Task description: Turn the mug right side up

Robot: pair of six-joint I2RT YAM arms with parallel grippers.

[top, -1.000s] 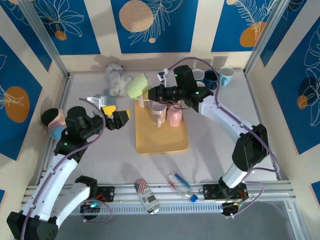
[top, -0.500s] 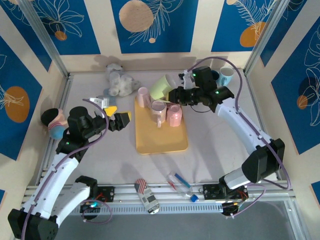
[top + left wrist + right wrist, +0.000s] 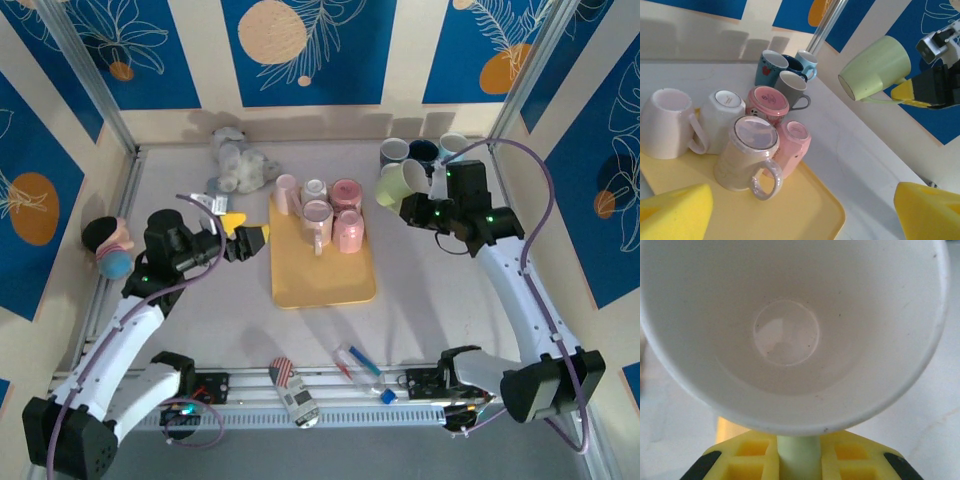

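The pale green mug (image 3: pixel 398 184) hangs in the air at the back right, tilted on its side. Its base faces the tray and its mouth (image 3: pixel 790 330) faces my right wrist. My right gripper (image 3: pixel 425 205) is shut on the mug's handle (image 3: pixel 797 455). In the left wrist view the mug (image 3: pixel 875 67) floats at the upper right, above the table. My left gripper (image 3: pixel 245 235) stands open and holds nothing, just left of the yellow tray (image 3: pixel 320 280).
Several pink and white mugs (image 3: pixel 318 215) stand upside down at the tray's far end (image 3: pixel 755 145). Upright mugs (image 3: pixel 420 150) cluster in the back right corner. A plush toy (image 3: pixel 240 165) lies at the back, a doll (image 3: pixel 108 248) at the left wall, and pens (image 3: pixel 358 362) near the front rail.
My right arm has carried the green mug from above the tray's back left corner across to the right, beside the upright mugs. My left gripper has edged toward the tray.
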